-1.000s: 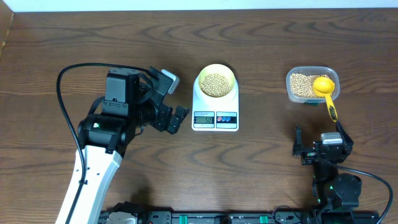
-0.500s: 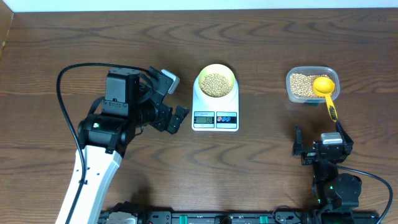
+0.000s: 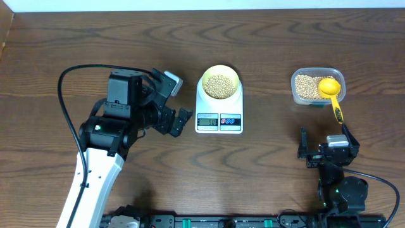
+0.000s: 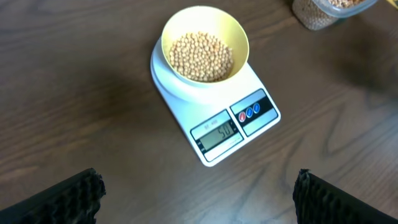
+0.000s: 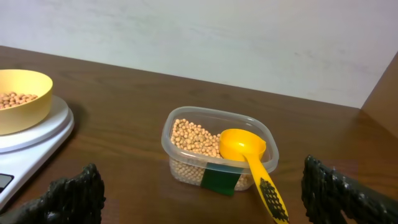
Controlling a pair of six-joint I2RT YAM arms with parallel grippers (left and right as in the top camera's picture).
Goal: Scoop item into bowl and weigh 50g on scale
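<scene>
The pale yellow bowl (image 3: 235, 76) stands on the white scale (image 3: 200, 104) and holds a heap of beige beans (image 3: 219, 85). In the left wrist view the bowl (image 4: 239, 37) and beans (image 4: 201, 56) sit at the scale's (image 4: 186, 106) round end, and the display (image 4: 216, 132) reads 50. My left gripper (image 3: 177, 101) hovers just left of the scale, open and empty, fingers (image 4: 68, 199) wide apart. My right gripper (image 3: 324, 136) is open near the front right, facing the bean tub (image 5: 186, 171).
A clear plastic tub (image 3: 296, 95) of beans stands at the back right. A bright yellow scoop (image 3: 330, 92) rests in it, handle pointing toward my right gripper. A black cable (image 3: 63, 88) loops left of the left arm. The table's far edge meets a white wall.
</scene>
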